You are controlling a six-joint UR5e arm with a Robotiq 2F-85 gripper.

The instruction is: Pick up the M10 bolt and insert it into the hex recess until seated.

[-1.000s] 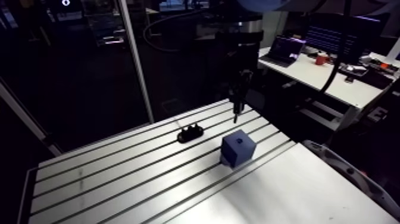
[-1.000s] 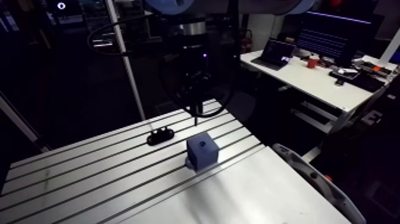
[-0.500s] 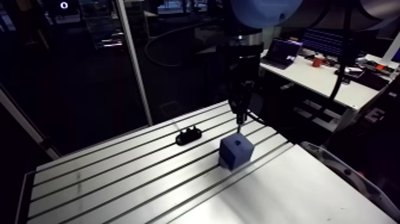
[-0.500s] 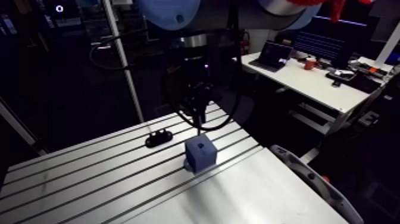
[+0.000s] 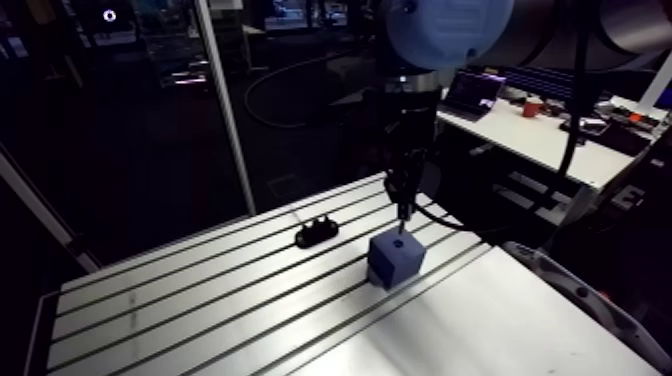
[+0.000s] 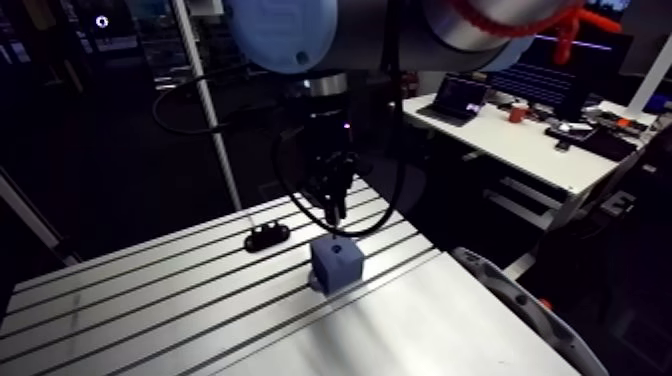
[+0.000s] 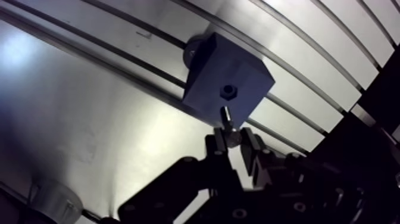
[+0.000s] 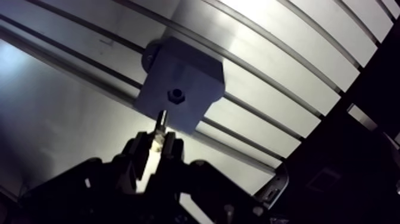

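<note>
Closest to my wrist camera, the gripper [image 7: 233, 142] is pinching the M10 bolt [image 7: 226, 115] by its head end. Its fingers [image 7: 250, 145] are drawn in with only the bolt's width between them, and the shank sticks out ahead toward the work. The tip hangs just short of the dark blue block [image 7: 223, 71], over the top face near the edge that faces the gripper. It is not yet in the hex recess [image 7: 228, 91], which sits a little further ahead of the tip. In the arm view the gripper stands nearly upright above the block, apart from it. I judge this to be the last alignment before the descent, so the danger is sideways offset. If I go down from here without closing that small gap, the tip lands on the flat face beside the recess. The bolt may then skid, tilt in the grip, or shove the block along the table [image 7: 89, 125]. I cannot tell whether the block is clamped; something round shows at its far corner, too dim to name. The grip is narrow, so any side load could twist the bolt out of line, and it would jam at the recess's mouth rather than seat. Further off, a small black holder [image 5: 317, 232] lies on the slotted table, well apart from the block and out of my path.
</note>
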